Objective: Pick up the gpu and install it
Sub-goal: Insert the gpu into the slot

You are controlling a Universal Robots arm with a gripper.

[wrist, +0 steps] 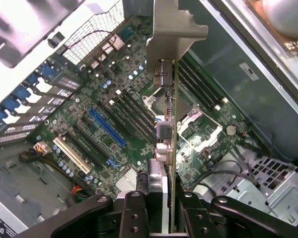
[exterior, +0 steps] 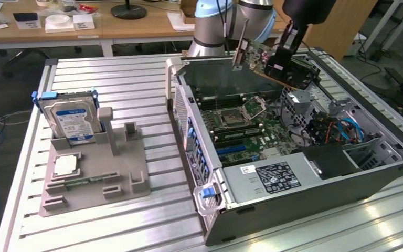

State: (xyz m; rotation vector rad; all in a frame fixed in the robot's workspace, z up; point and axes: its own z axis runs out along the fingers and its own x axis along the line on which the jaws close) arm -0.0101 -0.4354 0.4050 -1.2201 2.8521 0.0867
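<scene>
Fingers of gripper are seen closest in wrist view, drawn in narrow and clamped on gpu. The card is gripped by one long edge and is seen edge-on betw. both fingers. Its silvery bracket sits at the end farthest from the fingers.

Gpu is held in the air over the open case, clear of all slots. In ext. view it is tilted, w/ the bracket end toward ext. view's left and the dark board running back under the fingers.

Mobo is seen beyond the fingertips, apart from the card. A blue slot and a white slot lie on it, off to one side of the card's line; neither is touched. The cpu socket is placed below the fingers, near the middle of the board. A grey psu w/ a black label is fitted at the case end farthest from the fingers. Blue cables are seen in the drive bay, toward ext. view's right.

Well apart from the fingers, toward ext. view's left, an hdd w/ blue-white label is stood upright in a grey holder. Holder and case are both set on a slatted metal table.
</scene>
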